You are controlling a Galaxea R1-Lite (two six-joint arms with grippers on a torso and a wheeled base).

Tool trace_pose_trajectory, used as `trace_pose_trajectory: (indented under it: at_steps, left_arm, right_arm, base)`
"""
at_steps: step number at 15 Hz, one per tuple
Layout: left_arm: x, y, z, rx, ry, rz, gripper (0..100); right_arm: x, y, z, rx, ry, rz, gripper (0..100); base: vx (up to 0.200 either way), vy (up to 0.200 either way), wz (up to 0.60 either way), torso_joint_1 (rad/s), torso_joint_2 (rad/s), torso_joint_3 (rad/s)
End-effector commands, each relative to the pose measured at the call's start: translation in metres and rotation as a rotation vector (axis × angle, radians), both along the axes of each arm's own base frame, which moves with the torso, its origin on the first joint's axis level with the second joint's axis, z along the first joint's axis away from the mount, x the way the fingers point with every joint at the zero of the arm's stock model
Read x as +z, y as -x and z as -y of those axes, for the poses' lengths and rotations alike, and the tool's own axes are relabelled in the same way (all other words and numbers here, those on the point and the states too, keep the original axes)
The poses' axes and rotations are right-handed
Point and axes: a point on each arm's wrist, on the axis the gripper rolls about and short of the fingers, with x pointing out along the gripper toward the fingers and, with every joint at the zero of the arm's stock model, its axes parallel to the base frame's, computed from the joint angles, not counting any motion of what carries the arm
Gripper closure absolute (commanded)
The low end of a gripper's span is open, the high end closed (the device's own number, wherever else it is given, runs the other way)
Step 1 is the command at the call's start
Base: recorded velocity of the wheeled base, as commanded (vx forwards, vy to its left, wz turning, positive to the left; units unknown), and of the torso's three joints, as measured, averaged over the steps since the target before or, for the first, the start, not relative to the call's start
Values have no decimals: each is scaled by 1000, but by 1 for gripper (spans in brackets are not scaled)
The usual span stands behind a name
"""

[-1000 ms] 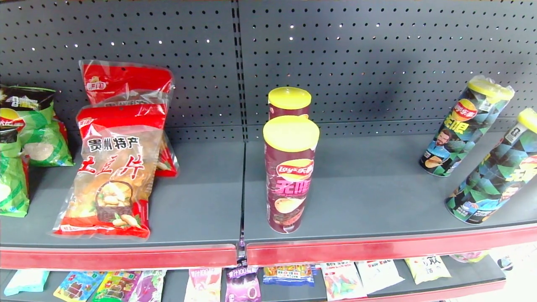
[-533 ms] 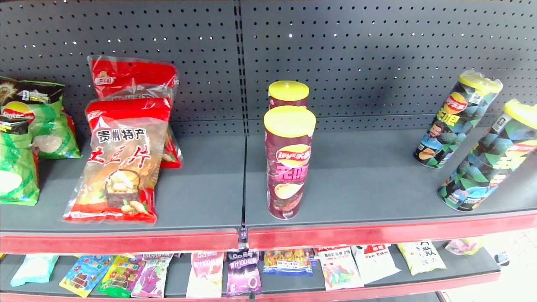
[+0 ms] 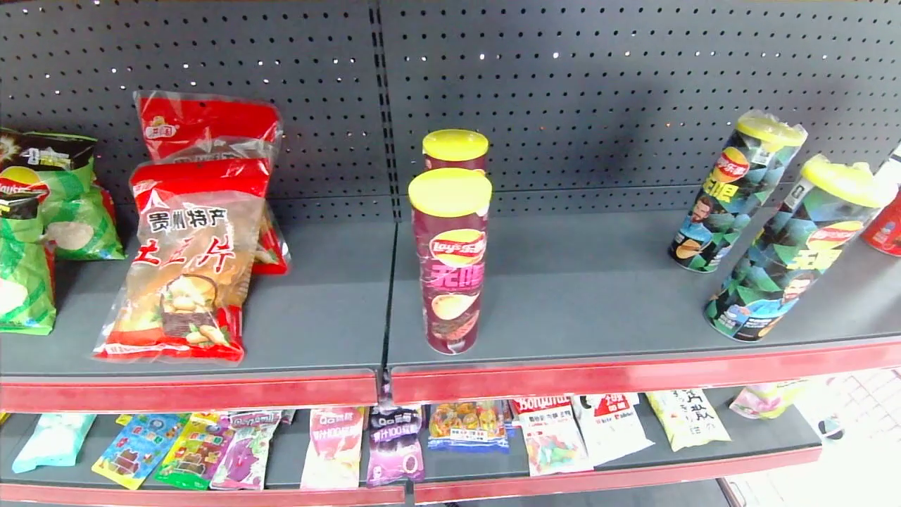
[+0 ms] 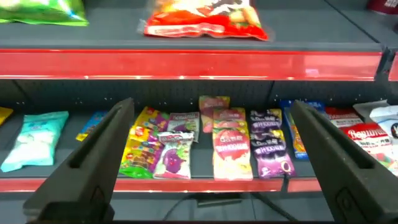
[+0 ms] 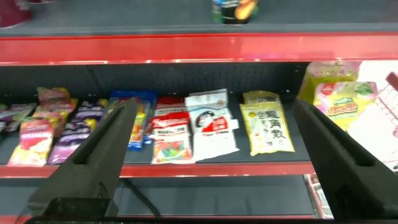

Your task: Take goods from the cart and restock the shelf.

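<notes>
Shelf (image 3: 563, 377) tiers are standing just ahead of the left gripper (image 4: 211, 104) and right gripper (image 5: 214, 102), each gaping wide, holding nothing and facing the lower tier's snack packets (image 4: 230, 140). Rising carelessly, either arm would be risking a knock to the shelf above, at its red front lip. A red can (image 3: 888, 229) past the right gripper's side is being cut off at the edge.

Shelf (image 3: 584, 303) looks matt metal, red bag (image 3: 184, 264) glossy clear plastic, canister lid (image 3: 450, 191) smooth plastic.
</notes>
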Motion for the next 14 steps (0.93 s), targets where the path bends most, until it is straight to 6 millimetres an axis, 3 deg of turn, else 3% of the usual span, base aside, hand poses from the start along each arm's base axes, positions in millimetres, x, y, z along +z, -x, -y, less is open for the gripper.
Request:
trace_pose_trajectory:
  at_steps: [1,14]
  left_arm:
    - [0,0,0,-1,1,-3,0]
    - [0,0,0,1,2,-2,0]
  right_arm:
    - [0,0,0,0,0,1,0]
    - [0,0,0,-19,-2,1,0]
  base:
    - [0,-200,0,7,2,2]
    - [0,-200,0,2,2,5]
